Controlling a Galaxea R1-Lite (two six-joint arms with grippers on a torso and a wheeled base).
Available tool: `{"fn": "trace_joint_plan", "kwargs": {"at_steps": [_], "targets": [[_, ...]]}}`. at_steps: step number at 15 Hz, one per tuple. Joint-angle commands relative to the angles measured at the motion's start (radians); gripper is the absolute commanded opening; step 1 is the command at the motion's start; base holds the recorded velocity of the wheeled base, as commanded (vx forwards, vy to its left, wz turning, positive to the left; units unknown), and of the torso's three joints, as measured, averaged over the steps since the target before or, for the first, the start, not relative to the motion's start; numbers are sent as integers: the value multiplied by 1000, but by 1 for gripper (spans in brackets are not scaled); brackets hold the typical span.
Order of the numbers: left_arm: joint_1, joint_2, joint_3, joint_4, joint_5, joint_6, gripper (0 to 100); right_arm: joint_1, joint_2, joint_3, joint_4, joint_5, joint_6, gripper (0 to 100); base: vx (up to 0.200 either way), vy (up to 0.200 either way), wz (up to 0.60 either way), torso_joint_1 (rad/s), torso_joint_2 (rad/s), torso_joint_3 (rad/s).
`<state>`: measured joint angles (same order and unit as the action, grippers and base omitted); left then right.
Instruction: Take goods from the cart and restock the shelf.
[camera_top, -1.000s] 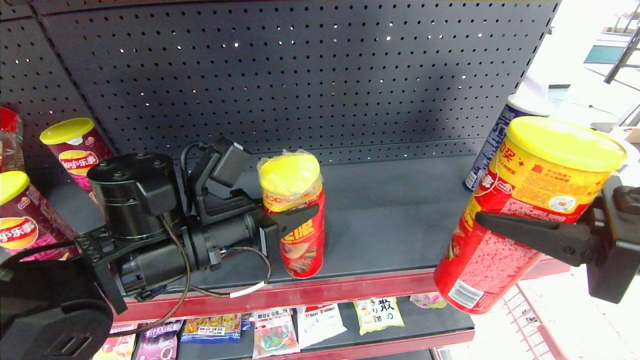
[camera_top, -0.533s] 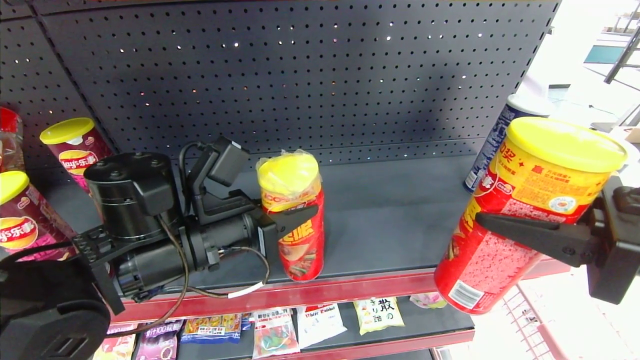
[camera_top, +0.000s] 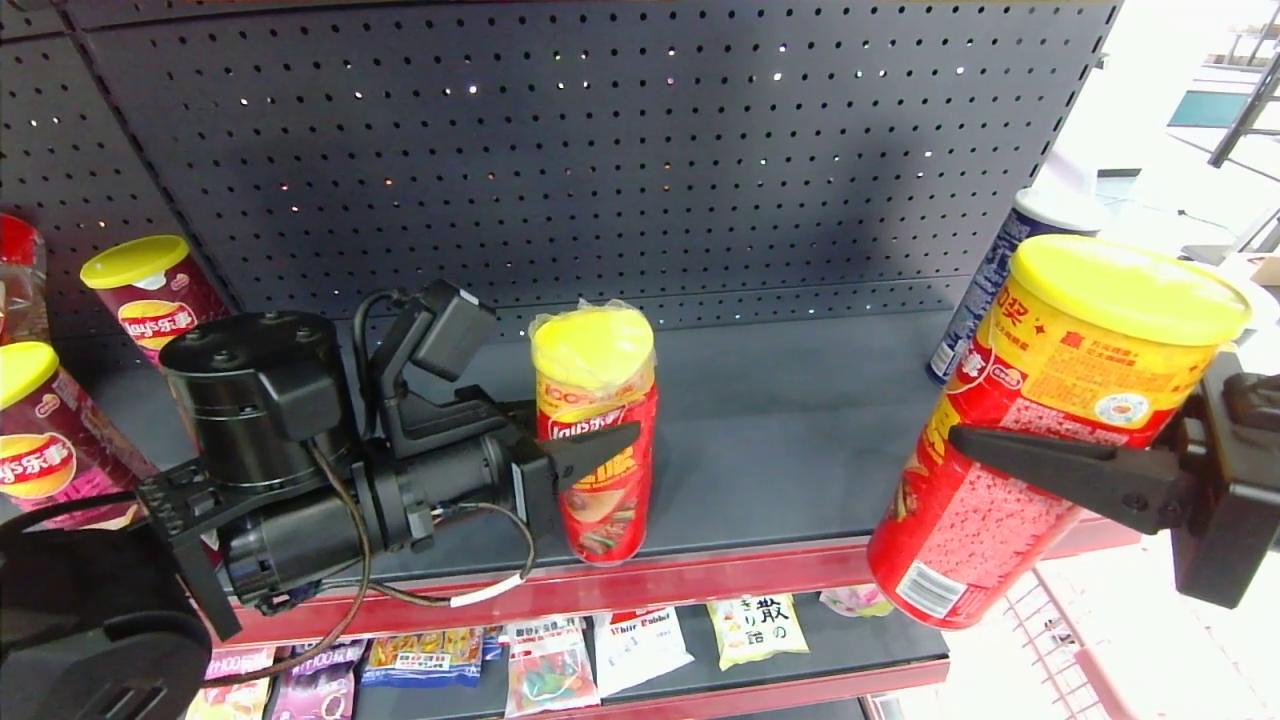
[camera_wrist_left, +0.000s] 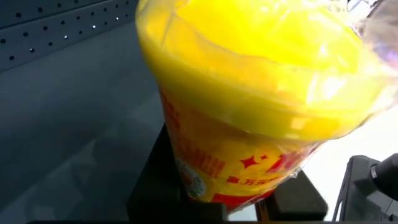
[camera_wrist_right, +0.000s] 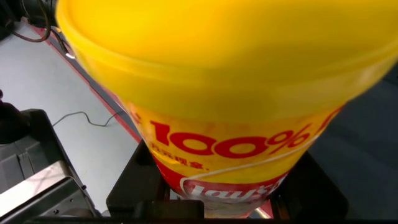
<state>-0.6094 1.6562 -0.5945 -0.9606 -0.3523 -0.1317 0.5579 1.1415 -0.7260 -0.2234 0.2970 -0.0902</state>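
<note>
The left hand (camera_top: 598, 445) is opening around a red chip can (camera_top: 600, 505), one black finger across its front and the other hidden behind it. This can stands upright on the dark shelf (camera_top: 800, 440), near the red front lip (camera_top: 700, 578), with open shelf space to its right. Its yellow lid is on and covered in clear plastic film, so its contents cannot be seen. In the left wrist view the same can (camera_wrist_left: 249, 93) sits between the finger bases.

The right hand (camera_top: 1010, 440) grips a second red can (camera_top: 1090, 340) around its middle. This can is tilted, its top leaning to the right, and it hangs in front of the shelf's right end with its base lower than the red lip. Its yellow lid is also shut. In the right wrist view the can (camera_wrist_right: 217, 93) sits between the two dark fingers.

Behind the tilted can a blue can (camera_top: 985, 290) with a white lid stands at the shelf's right end. At the left end are two maroon cans (camera_top: 150, 290) with yellow lids, all closed. The lower shelf (camera_top: 860, 645) carries a row of snack bags (camera_top: 640, 645). A pink wire grid (camera_top: 1060, 640) shows at the lower right.
</note>
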Motion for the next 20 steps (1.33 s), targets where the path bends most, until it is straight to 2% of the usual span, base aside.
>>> {"fn": "trace_joint_plan", "kwargs": {"at_steps": [1, 7, 10, 13, 14, 15, 16, 20], "targets": [[0, 1, 4, -1, 1, 0, 100, 0, 1, 0, -1, 1, 0, 0, 0, 0, 0, 0, 0, 0], [2, -6, 16, -3, 1, 0, 100, 0, 6, -1, -1, 1, 0, 0, 0, 0, 0, 0, 0, 0], [8, -79, 122, -3, 1, -2, 100, -1, 46, -35, -1, 2, 0, 0, 0, 0, 0, 0, 0, 0], [40, -157, 226, -3, 0, -2, 100, -1, 126, -92, -1, 5, -2, 0, 0, 0, 0, 0, 0, 0], [40, -157, 226, -3, 0, -2, 100, -1, 126, -92, -1, 5, -2, 0, 0, 0, 0, 0, 0, 0], [65, -219, 295, -3, -2, -2, 100, 0, 190, -130, -4, 7, -3, 0, 0, 0, 0, 0, 0, 0], [76, -246, 326, -3, -4, -3, 100, 5, 218, -151, -5, 7, -3, 0, 0, 0, 0, 0, 0, 0], [115, -374, 453, -1, -4, -40, 100, 2, 377, -214, -123, 5, -2, 0, 0, 0, 0, 0, 0, 0]]}}
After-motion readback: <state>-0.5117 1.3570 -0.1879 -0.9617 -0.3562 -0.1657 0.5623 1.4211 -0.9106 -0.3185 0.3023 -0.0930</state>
